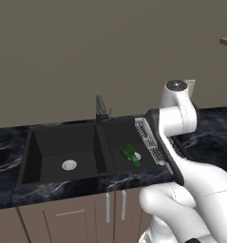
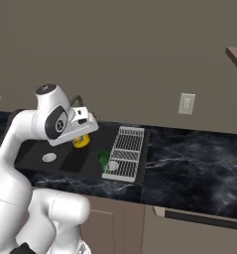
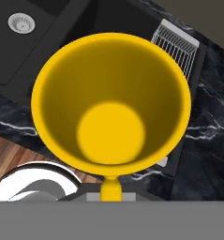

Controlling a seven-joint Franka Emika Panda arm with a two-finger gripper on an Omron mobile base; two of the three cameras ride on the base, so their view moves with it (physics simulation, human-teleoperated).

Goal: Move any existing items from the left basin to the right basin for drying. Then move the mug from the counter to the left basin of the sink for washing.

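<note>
The yellow mug (image 3: 111, 103) hangs in the air with my gripper (image 2: 82, 134) shut on it, and the hand view looks straight down into its open mouth. From the right base view the mug (image 2: 81, 142) hangs above the black sink, near the divider. The left basin (image 1: 53, 152) is bare around its silver drain (image 1: 69, 165). A dark-green bottle (image 1: 130, 153) lies in the right basin (image 1: 122, 135), beside the grey wire rack (image 1: 150, 140). In the left base view my own arm hides the hand and mug.
A slim dark faucet (image 1: 101, 109) stands behind the divider. Black marble counter (image 2: 189, 163) stretches to the right of the sink, with light wooden cabinets (image 1: 62, 216) below. A wall outlet (image 2: 186, 103) sits above the counter.
</note>
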